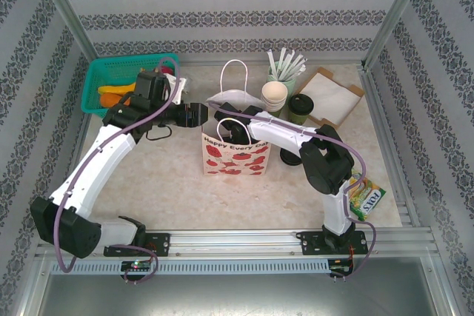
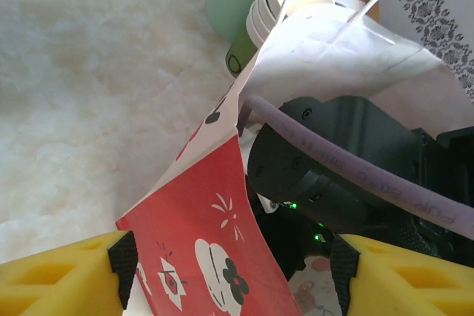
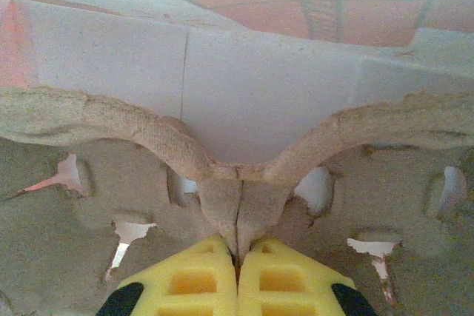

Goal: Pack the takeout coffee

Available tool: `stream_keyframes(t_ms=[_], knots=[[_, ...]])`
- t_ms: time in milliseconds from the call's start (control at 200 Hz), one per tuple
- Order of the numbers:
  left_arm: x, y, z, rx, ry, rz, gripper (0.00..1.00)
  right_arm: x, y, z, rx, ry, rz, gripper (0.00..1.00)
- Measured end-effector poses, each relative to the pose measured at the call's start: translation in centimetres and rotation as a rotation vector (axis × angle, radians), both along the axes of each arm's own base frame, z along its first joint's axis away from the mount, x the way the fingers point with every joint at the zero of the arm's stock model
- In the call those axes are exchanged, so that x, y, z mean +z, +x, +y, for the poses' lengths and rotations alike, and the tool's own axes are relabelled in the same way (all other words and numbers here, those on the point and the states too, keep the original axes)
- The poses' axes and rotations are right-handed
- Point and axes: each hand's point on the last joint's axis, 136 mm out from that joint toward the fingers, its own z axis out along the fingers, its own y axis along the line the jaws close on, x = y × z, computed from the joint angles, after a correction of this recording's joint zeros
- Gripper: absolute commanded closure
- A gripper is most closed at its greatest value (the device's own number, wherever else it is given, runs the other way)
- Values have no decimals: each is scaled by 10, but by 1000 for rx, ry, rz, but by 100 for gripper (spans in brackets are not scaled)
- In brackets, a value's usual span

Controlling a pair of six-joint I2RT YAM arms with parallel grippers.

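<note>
The takeout coffee point(image 1: 301, 108), a green cup with a black lid, stands upright at the back right of the table, apart from both grippers. A paper bag point(image 1: 234, 150) with red fruit prints stands in the middle. My left gripper point(image 2: 233, 268) is open at the bag's left top edge, and the red bag wall point(image 2: 215, 234) passes between its yellow fingers without being clamped. My right arm point(image 1: 285, 135) reaches down into the bag. Inside it, my right gripper point(image 3: 237, 253) is shut on the middle tab of a brown pulp cup carrier point(image 3: 237, 201).
A stack of lidless cups point(image 1: 274, 96) and a mint holder with white sticks point(image 1: 282, 72) stand behind the bag. A cardboard tray of napkins point(image 1: 331, 97) lies at the back right, a teal basket point(image 1: 111, 79) at the back left, and a snack packet point(image 1: 366, 198) by the right arm.
</note>
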Motion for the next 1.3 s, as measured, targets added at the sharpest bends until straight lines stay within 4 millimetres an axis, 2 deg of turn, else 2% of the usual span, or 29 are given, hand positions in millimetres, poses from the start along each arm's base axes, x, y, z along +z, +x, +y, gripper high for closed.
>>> stream_keyframes(t_ms=[230, 400, 679, 954, 1084, 1124, 1239, 1299], knots=[[-1, 11, -4, -31, 36, 8, 50, 0, 0, 0, 2, -2, -2, 100], [-6, 18, -6, -42, 51, 18, 58, 0, -2, 2, 9, -8, -8, 100], [-11, 18, -8, -40, 85, 30, 100, -1, 4, 2, -45, -6, -36, 100], [-7, 3, 2, 29, 66, 37, 100, 3, 7, 3, -120, 39, -91, 100], [-6, 3, 5, 51, 64, 42, 100, 4, 8, 5, -115, 44, -98, 100], [-6, 3, 6, 56, 65, 43, 100, 4, 8, 6, -115, 45, -98, 94], [-6, 4, 6, 66, 65, 46, 100, 4, 8, 6, -111, 45, -99, 59], [-7, 4, 7, 73, 67, 46, 100, 4, 7, 6, -105, 45, -99, 50]])
